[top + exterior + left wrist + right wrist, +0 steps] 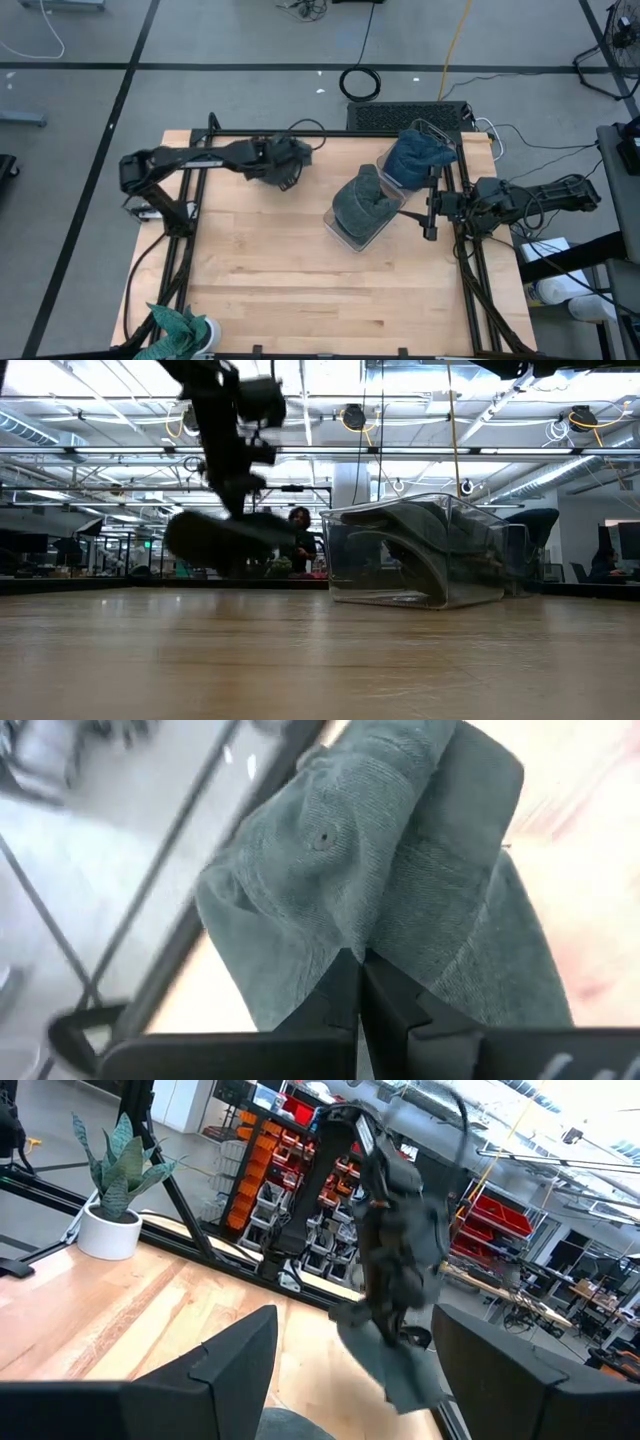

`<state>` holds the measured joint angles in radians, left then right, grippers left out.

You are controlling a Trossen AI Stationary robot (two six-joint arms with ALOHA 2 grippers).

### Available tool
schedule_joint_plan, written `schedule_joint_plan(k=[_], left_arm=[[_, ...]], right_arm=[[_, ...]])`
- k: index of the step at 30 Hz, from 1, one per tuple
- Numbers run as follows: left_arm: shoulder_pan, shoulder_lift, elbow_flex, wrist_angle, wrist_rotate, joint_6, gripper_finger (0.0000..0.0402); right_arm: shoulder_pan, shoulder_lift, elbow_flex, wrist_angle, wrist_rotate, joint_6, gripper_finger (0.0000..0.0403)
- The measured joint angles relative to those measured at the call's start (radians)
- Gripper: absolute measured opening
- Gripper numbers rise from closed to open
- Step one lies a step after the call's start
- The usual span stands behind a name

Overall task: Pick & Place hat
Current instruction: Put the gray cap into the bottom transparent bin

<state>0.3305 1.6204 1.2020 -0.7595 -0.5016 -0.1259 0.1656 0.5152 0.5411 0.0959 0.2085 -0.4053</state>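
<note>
My left gripper (287,172) hovers over the table's far-left part, shut on a grey-green cap (380,880) whose top button (322,838) faces the left wrist camera. In the low view the cap (222,536) hangs clear above the wood. Two clear plastic bins stand at the far right. The nearer bin (345,228) holds a grey hat (362,200); the farther bin (388,172) holds a blue hat (417,155). My right gripper (431,208) waits open beside the bins, at the table's right edge, touching nothing. My left gripper pinches the cap between its two fingers (345,990) on a gathered fold of cloth at the crown's lower edge (352,952). Cloth spreads to both sides of the shut fingers. The cap is lifted clear of the table and hangs slack below the fingers (240,490).
A potted plant (180,330) stands at the table's near-left corner. Black frame rails (195,200) run along the left, far and right edges. Bare wood (300,270) spreads across the table's middle and near part. People (298,540) show in the room behind.
</note>
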Motion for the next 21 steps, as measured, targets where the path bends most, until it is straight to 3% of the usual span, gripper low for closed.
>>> schedule_joint_plan(k=[10,18,21], left_arm=[[-0.265,-0.103,0.111,0.009,-0.177,0.072,0.0004],[-0.455,-0.103,0.199,0.09,-0.208,0.127,0.0003],[-0.508,-0.103,0.218,0.139,-0.208,0.186,0.0003]], right_arm=[[0.0,0.07,0.0,0.065,0.004,0.025,0.0254],[0.0,0.173,0.0,0.143,0.006,-0.056,0.0254],[0.0,0.212,0.0,0.219,0.06,-0.018,0.0254]])
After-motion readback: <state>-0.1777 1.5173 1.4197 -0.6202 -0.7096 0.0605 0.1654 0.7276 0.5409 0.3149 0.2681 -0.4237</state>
